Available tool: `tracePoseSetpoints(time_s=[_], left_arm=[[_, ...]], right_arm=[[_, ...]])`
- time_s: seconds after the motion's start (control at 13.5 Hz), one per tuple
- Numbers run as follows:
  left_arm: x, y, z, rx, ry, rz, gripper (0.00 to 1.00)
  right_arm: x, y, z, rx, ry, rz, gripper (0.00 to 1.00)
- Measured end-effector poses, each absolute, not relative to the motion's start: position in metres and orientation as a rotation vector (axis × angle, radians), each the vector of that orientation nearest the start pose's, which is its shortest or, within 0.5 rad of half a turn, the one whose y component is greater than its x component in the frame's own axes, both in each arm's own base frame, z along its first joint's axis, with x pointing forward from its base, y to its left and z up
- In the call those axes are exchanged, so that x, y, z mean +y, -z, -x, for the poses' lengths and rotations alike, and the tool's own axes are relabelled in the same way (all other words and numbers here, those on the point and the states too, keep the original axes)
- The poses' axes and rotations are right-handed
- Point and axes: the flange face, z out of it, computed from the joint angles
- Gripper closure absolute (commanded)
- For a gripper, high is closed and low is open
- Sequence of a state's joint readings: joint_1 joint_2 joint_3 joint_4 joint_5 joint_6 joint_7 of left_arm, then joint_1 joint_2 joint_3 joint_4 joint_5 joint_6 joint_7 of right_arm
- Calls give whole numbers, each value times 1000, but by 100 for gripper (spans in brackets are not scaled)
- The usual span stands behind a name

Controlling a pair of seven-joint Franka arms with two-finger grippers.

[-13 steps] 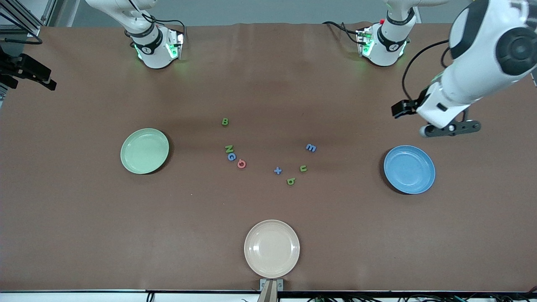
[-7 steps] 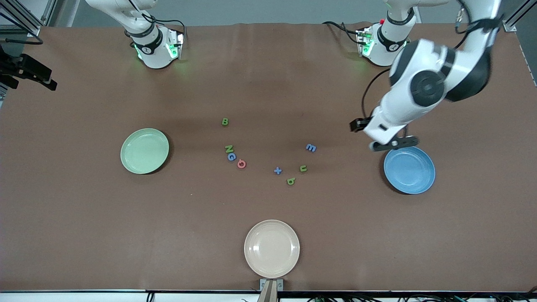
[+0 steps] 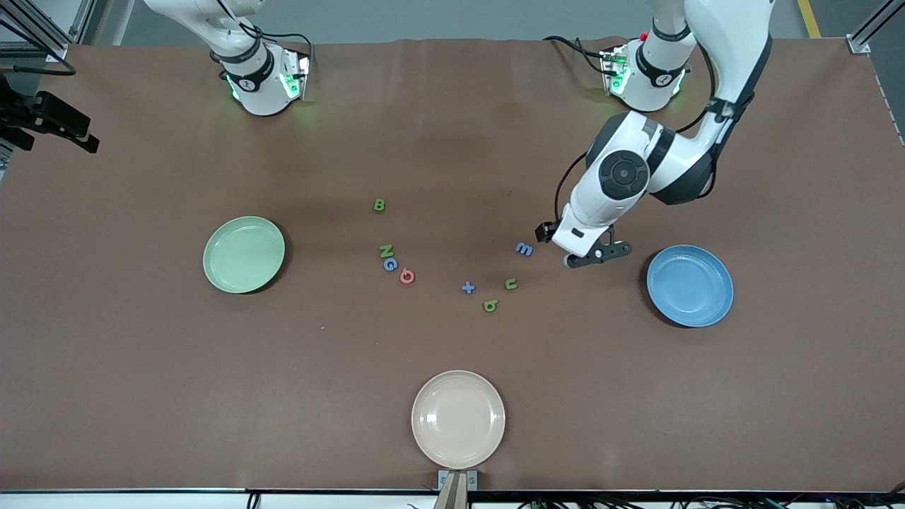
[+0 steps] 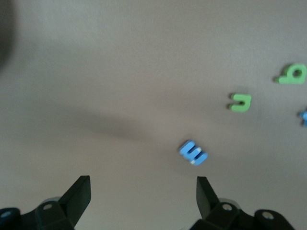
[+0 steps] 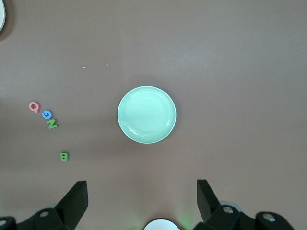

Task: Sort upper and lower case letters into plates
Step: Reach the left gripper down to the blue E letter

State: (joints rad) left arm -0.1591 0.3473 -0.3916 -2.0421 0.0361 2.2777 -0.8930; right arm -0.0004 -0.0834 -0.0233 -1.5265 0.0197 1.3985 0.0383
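here: legible letters b [image 3: 379, 205], n, g, q, m [image 3: 524, 249] lie between green plate [image 3: 244, 254] and blue plate [image 3: 690, 285]. left gripper [image 3: 598, 256] spread, empty, beside m. right gripper [image 5: 142, 203] spread above green plate, arm waiting, mostly cut off.

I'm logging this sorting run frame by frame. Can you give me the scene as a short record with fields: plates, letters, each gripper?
green plate: empty, toward the right arm's end of the table
blue plate: empty, toward the left arm's end
beige plate: empty, nearest the front camera
letters: all on the table between the green and blue plates, none sorted yet
left gripper: open, holding nothing, over the table beside the blue m
right gripper: open, empty, high above the green plate, arm waiting
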Motion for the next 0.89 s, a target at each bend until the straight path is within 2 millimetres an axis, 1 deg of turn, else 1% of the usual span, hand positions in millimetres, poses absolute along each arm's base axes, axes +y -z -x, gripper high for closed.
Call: tracePoseSetpoints(time_s=[0.15, 0.22, 0.37, 0.52, 0.67, 0.82, 0.89], left_arm=[[-313, -246, -499, -737, -205, 3085, 5], [-317, -231, -498, -837, -205, 3061, 8], [-319, -211, -499, -1050, -208, 3008, 9], [-324, -200, -498, -1221, -206, 2954, 12], [-336, -193, -490, -1295, -213, 2912, 15], [-343, -188, -487, -1372, -209, 2886, 20], [-343, -186, -486, -1389, -212, 2879, 21]], right_arm=[[-8, -672, -511, 86, -76, 3098, 0], [-7, -672, -511, 85, -78, 3093, 0], [-7, -671, -512, 84, -80, 3089, 0], [-7, -671, -512, 85, -81, 3089, 0], [-9, -668, -515, 90, -85, 3089, 0], [-9, -656, -526, 92, -94, 3090, 0], [-9, -644, -536, 93, -100, 3089, 0]])
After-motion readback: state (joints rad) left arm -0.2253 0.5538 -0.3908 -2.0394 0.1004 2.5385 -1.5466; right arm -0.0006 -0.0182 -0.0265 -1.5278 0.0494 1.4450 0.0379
